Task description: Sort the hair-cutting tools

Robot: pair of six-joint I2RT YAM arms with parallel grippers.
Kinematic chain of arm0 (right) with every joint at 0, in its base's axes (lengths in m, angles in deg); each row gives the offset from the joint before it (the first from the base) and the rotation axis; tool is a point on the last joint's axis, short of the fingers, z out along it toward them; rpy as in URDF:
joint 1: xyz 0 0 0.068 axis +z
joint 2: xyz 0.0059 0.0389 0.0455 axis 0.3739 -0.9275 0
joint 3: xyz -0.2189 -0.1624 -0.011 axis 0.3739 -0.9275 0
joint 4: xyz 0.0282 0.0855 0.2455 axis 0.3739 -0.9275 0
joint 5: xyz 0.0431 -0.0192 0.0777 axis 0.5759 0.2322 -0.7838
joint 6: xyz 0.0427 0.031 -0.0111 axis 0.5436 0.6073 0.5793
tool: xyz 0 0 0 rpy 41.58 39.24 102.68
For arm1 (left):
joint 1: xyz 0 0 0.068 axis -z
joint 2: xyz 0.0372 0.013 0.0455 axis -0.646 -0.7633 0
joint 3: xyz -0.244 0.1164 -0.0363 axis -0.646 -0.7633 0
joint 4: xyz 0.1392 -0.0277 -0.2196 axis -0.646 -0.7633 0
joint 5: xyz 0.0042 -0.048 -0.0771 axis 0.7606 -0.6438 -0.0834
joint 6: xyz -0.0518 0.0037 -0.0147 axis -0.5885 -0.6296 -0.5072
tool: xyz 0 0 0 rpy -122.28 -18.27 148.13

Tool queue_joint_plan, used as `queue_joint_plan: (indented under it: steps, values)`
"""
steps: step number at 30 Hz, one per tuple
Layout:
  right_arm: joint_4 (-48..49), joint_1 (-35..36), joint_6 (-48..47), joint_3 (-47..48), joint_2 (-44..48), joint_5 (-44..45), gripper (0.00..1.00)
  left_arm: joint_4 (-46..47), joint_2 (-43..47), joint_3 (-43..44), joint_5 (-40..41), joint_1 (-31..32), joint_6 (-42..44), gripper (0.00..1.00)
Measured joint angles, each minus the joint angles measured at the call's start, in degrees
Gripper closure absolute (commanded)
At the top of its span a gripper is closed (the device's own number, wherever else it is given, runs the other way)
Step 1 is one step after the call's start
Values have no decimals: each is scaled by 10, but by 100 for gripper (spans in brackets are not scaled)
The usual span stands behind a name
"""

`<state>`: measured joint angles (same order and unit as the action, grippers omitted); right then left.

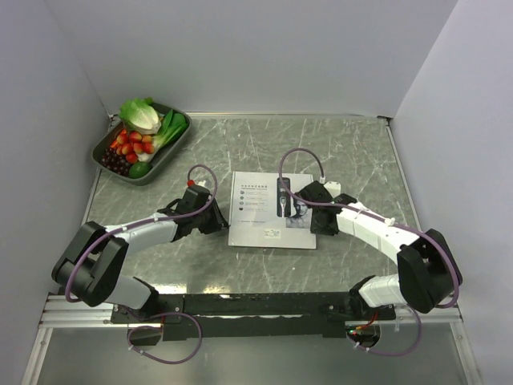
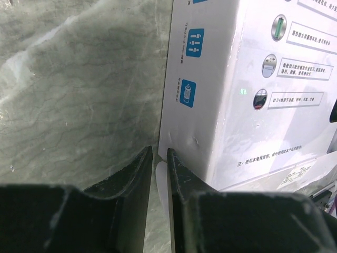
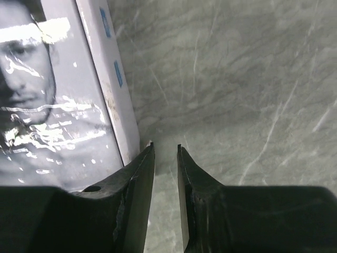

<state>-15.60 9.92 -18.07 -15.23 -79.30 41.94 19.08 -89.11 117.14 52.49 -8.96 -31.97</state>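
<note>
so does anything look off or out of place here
Nothing looks spilled or damaged. The white box lies flat mid-table, with no loose clipper parts in view. The one odd thing is the tray of vegetables and fruit at the far left corner, which has nothing to do with hair cutting.

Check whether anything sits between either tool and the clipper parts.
The closed white box does: no clipper or attachments show loose, only a picture on its lid. The left tool has the box's left edge between its fingers; the right tool sits beside its right edge.
</note>
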Motion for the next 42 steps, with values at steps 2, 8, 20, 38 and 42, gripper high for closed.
queue_joint_plan:
  steps: [2, 8, 20, 38, 42]
  values:
    - [18, -6, 5, -9, 6, 7, 68, 0, 0, 0, 0, 0, 0, 76]
    - [81, -76, 7, -80, 99, -15, 67, -1, 1, 0, 0, 0, 0, 76]
    - [215, -195, -42, -125, 94, -210, 67, -1, 1, 0, 0, 0, 0, 76]
    - [197, -196, -68, -140, 90, -276, 67, -1, 0, 0, 0, 0, 0, 77]
    - [194, -196, -68, -149, 90, -288, 67, -1, 0, 0, 0, 0, 0, 77]
